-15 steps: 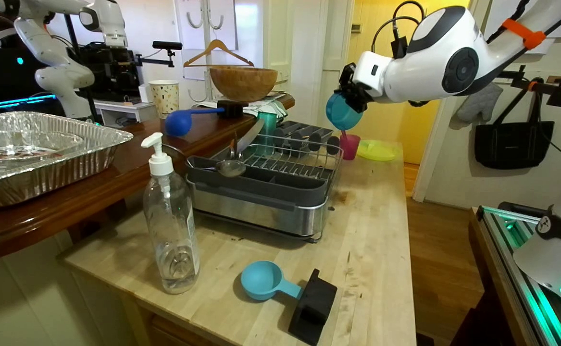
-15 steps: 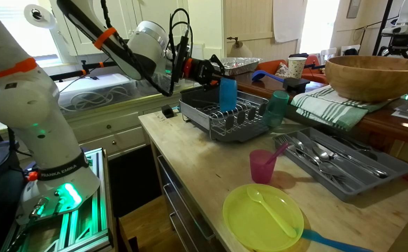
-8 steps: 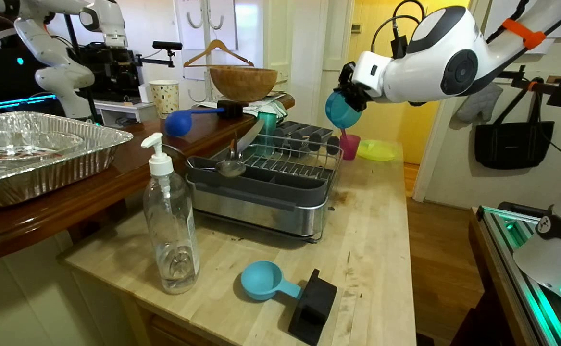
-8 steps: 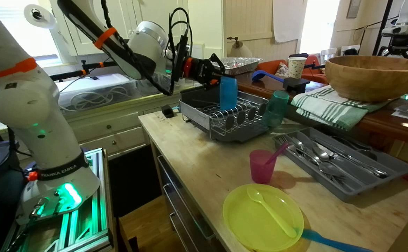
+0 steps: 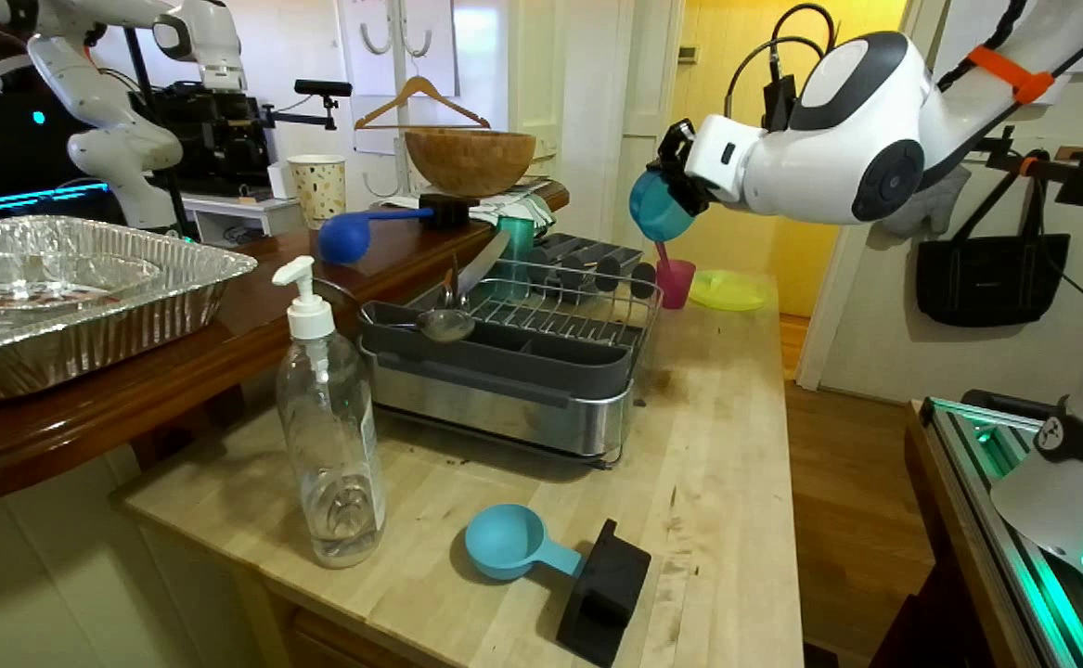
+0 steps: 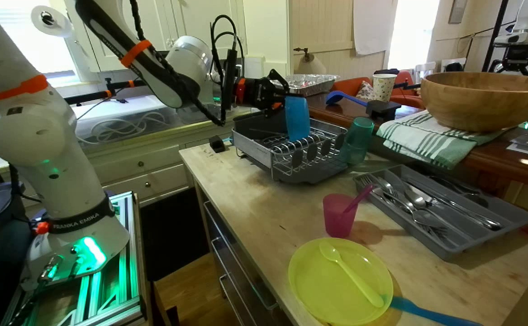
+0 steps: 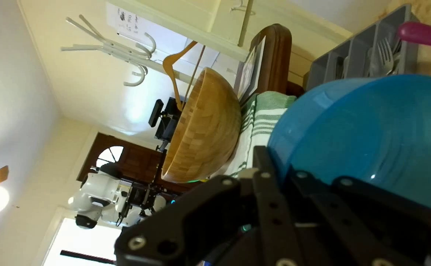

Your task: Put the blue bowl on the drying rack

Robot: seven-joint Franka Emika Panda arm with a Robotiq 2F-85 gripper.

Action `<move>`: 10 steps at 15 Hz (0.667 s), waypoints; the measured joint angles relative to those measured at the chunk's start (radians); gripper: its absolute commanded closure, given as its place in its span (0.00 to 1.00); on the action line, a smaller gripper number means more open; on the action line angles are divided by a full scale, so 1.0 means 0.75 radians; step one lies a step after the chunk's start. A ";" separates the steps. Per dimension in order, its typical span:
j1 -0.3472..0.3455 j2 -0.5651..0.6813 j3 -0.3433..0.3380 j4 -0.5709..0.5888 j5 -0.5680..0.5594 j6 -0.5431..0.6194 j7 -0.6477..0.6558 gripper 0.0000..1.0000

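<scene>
Bowl (image 6: pixel 297 120), sky-blue plastic. Held in the air almost on edge, slightly tilted; I cannot tell which way its mouth faces. Apart from the wires, near the drying rack (image 5: pixel 495 408); whether squarely above it is uncertain from where I stand.

Robotiq gripper (image 7: pixel 279 168), black. Pinching the bowl by its edge, jaws pressed to either side of the thin wall.

Handling. Step in hand, by my judgement: setting down. Best centred over the wire floor, inside the end rail; lowered slowly, edge first, until the wires bear the weight; jaws then parted gently and drawn straight back. Smooth curved plastic may pivot in so small a pinch; released high, it could roll.

Obstacles. Teal tumbler (image 6: pixel 356 140), tilted at the rack's corner. Grey utensil caddy (image 5: pixel 522 354) along the rack's end, strainer-like utensil (image 5: pixel 448 325) projecting over it.

Surroundings, likely clear of the path. Pink cup (image 6: pixel 337 219); grey cutlery tray (image 6: pixel 481 243); yellow plate (image 6: pixel 311 283) bearing a yellow spoon (image 6: pixel 355 278); wooden salad bowl (image 6: pixel 485 104) on a green-striped towel (image 6: pixel 429 139); pump bottle (image 5: pixel 332 464); blue scoop (image 5: pixel 507 540).
</scene>
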 measured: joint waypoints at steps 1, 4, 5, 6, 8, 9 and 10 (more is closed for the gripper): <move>0.000 0.006 0.003 -0.009 -0.021 -0.028 0.020 0.99; 0.004 0.030 0.016 -0.039 -0.075 -0.114 0.079 0.99; 0.004 0.040 0.023 -0.049 -0.092 -0.144 0.102 0.99; 0.005 0.051 0.027 -0.057 -0.106 -0.173 0.127 0.99; 0.005 0.077 0.034 -0.070 -0.129 -0.226 0.176 0.99; 0.005 0.091 0.036 -0.073 -0.139 -0.248 0.199 0.99; 0.005 0.107 0.037 -0.074 -0.148 -0.266 0.221 0.99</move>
